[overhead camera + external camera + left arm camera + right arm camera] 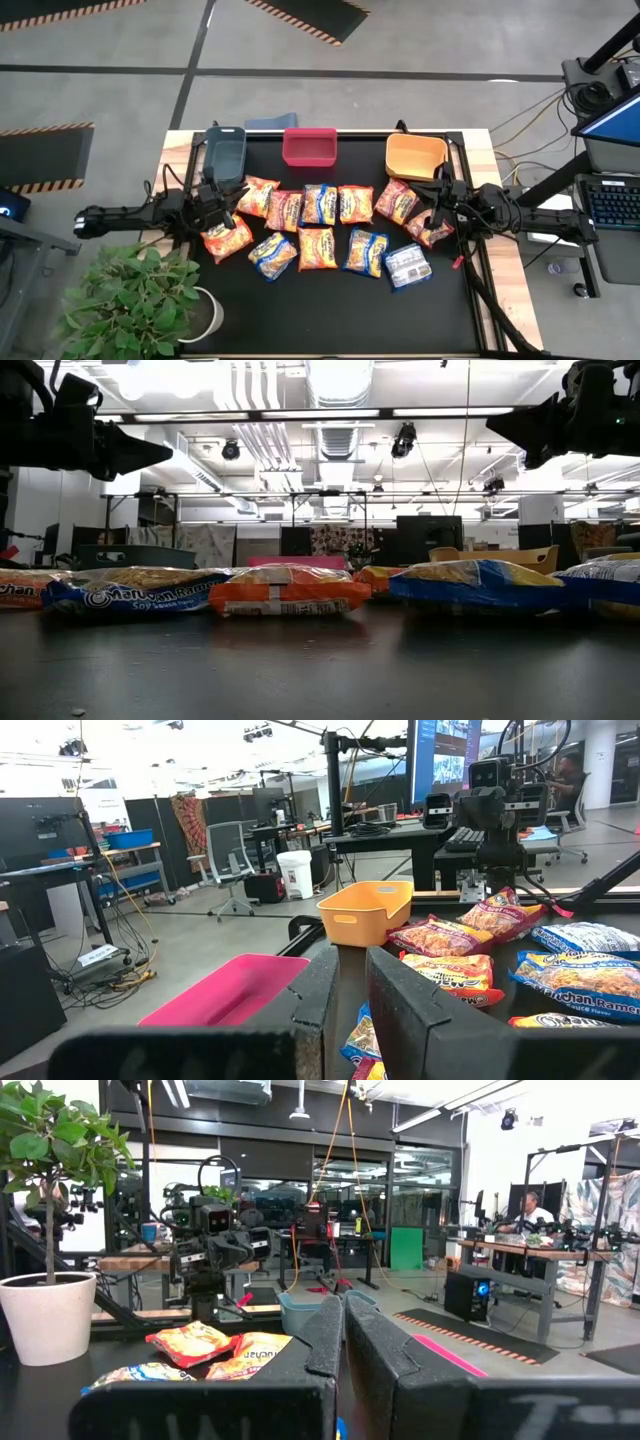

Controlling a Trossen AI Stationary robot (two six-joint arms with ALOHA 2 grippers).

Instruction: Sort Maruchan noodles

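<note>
About a dozen noodle packets lie flat on the black table in two loose rows. They include an orange one [228,238], a blue-and-yellow one [320,203], a red-orange one [428,230] and a silver-white one [408,265]. My left gripper [230,203] [352,955] hangs over the rows' left end, slightly open and empty. My right gripper [430,207] [345,1302] hangs over the right end, shut and empty. In the low view both grippers [165,452] [495,422] are well above the packets [290,592].
Three bins stand along the table's far edge: a dark grey bin [225,150], a red bin [310,147] and an orange bin [415,157]. A potted plant [140,300] sits at the near left corner. Bare table [330,315] lies on the near side of the packets.
</note>
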